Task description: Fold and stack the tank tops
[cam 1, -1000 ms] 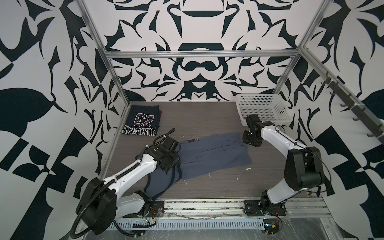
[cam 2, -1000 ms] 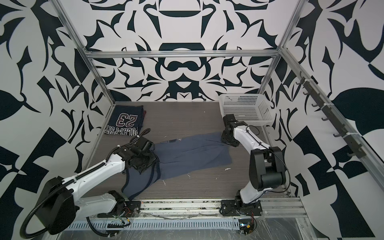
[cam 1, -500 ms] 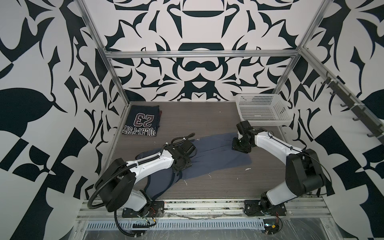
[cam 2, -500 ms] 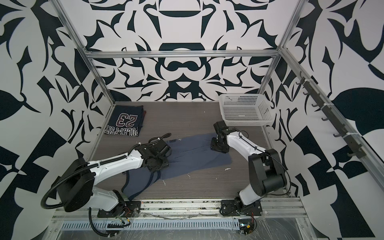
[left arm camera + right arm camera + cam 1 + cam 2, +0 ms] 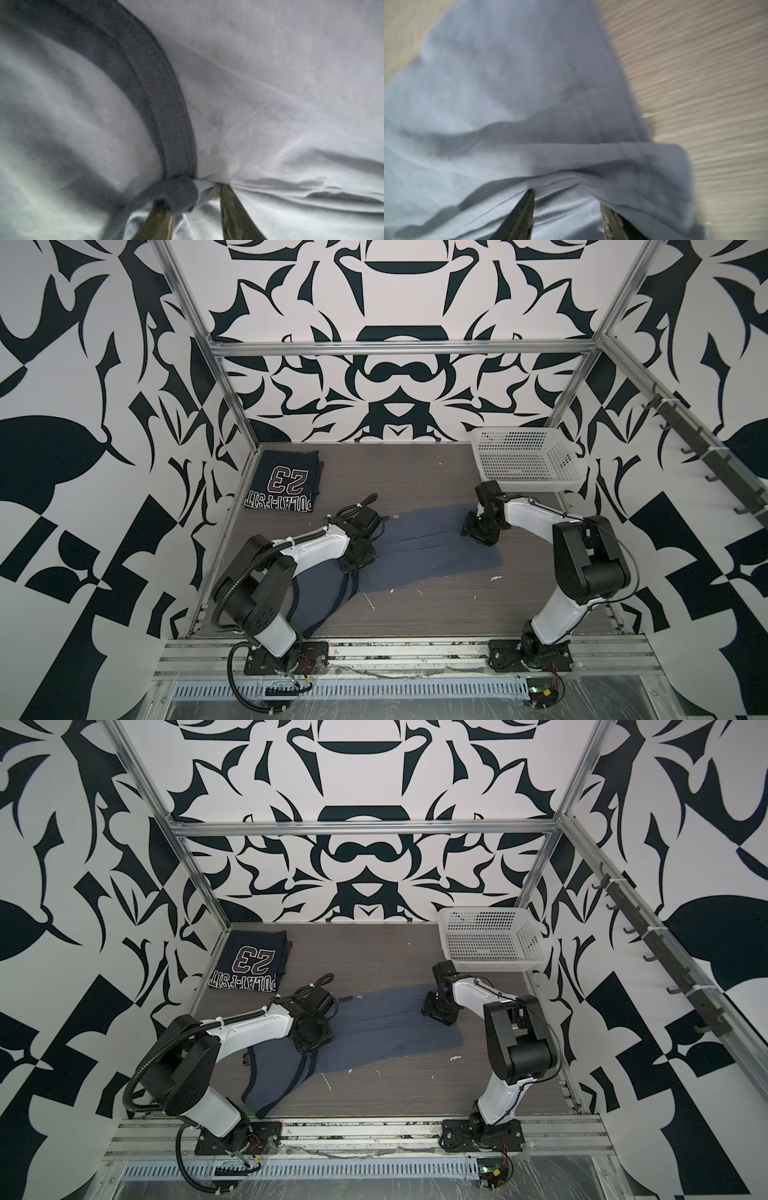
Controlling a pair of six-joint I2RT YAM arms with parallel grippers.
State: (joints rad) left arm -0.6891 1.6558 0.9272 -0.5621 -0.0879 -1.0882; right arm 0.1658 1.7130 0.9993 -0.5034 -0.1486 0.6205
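Top views both show the wood-grain table (image 5: 415, 472) with roughly half the job done. The slate-blue tank top (image 5: 432, 547) is the largest thing on it, stretched across the middle of the frame. Its strap end trails toward the lower left and it is not yet a tidy packet, so I judge that its folding is only begun. The white perforated basket (image 5: 523, 460) sits right of centre, against the back wall, and looks empty. The navy tank top (image 5: 286, 485), with its "23" print facing up, lies folded left of centre in the table's far corner (that one looks finished). Stacking is not done, since the two tops lie well apart.

The left gripper (image 5: 357, 560) is down on the slate-blue top's strap end. In the left wrist view it (image 5: 191, 195) pinches a bunched knot of cloth and dark armhole trim (image 5: 158, 104). The right gripper (image 5: 478, 531) is down at the top's right end. In the right wrist view its (image 5: 566, 197) jaws stand apart with a ridge of cloth across them, and I cannot tell whether they grip it.

The left arm covers part of the strap end in both top views. No graphic shows on the slate-blue cloth. Both wrist views are blurred, and the fingertips are partly buried in fabric.
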